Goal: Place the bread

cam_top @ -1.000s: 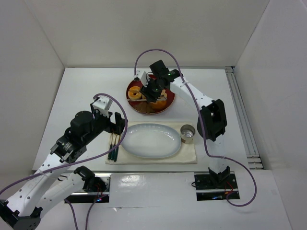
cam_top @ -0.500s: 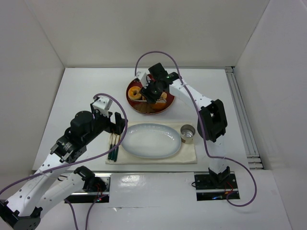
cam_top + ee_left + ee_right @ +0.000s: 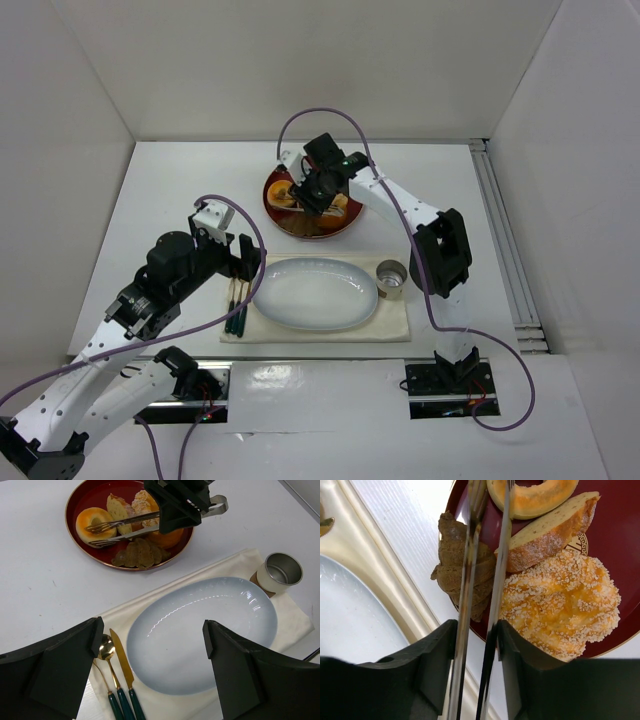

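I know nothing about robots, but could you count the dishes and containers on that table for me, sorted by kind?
Red round tray: 1
Pale oval plate: 1
Small metal cup: 1
Total: 3

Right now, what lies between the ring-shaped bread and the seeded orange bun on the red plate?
A slice of bread with a brown crust lies between the ring-shaped bread and the seeded bun. The right wrist view shows it clearly.
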